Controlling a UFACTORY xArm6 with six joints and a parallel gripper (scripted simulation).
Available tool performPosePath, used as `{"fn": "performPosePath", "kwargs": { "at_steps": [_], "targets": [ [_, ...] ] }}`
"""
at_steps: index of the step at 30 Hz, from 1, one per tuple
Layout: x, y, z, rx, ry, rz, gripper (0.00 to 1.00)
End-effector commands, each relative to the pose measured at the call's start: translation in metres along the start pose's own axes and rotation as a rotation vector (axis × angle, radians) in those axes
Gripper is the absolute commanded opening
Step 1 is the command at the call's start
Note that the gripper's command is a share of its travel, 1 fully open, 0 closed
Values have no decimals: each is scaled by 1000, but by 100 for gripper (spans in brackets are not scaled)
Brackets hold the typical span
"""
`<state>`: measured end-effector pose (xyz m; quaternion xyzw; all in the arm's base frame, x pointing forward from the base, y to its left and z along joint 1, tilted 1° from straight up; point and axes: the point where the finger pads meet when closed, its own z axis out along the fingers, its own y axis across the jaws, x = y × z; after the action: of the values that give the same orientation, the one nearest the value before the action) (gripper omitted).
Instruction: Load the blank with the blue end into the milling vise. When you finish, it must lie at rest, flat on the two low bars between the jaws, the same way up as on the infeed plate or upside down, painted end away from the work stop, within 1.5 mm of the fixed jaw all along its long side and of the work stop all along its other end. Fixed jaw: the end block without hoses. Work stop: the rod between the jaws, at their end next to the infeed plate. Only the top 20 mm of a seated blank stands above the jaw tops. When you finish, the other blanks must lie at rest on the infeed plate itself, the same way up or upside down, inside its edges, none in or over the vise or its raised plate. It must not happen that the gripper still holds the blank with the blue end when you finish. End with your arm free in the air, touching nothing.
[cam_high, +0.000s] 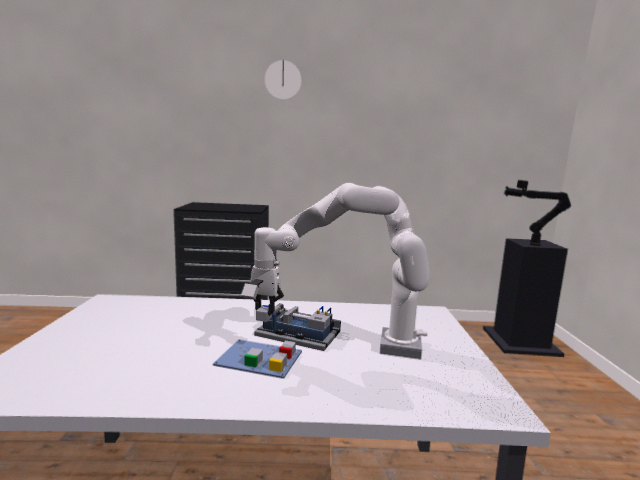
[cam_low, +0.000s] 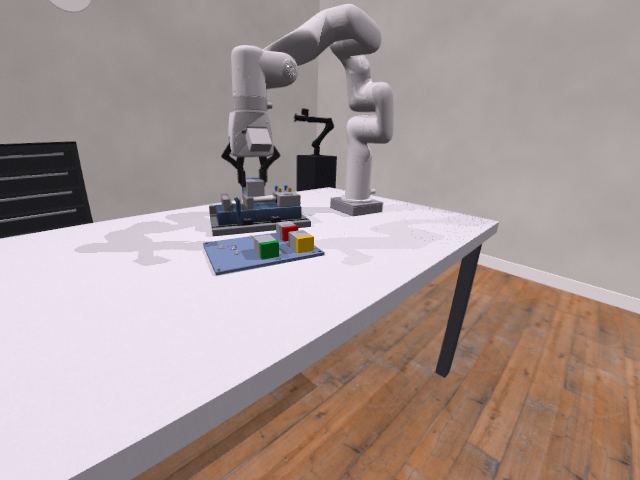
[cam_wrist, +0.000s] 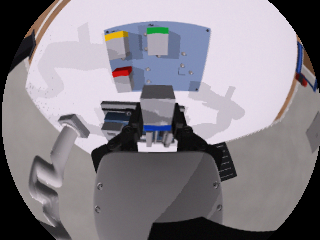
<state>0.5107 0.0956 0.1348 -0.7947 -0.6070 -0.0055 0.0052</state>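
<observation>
My gripper is shut on the grey blank with the blue end and holds it over the milling vise, above its left end. In the wrist view the blank sits between the two dark fingers, and its blue end points away from the infeed plate. The jaw with hoses is on the right and the plain fixed jaw on the left. In the top view the gripper stands over the vise's left end. I cannot tell whether the blank touches the vise.
Three other blanks lie on the blue infeed plate: green end, red end, yellow end. The arm's base stands right of the vise. A black drawer cabinet is behind the table.
</observation>
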Motion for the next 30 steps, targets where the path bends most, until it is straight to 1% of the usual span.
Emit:
{"fn": "performPosePath", "kwargs": {
  "at_steps": [1,10,20,27,30],
  "targets": [
    [1,1,-1,-5,2,55,0],
    [1,1,-1,-5,2,77,0],
    [-49,3,1,-5,2,77,0],
    [-49,3,1,-5,2,77,0],
    [-63,3,2,-5,1,78,0]
  ]
}}
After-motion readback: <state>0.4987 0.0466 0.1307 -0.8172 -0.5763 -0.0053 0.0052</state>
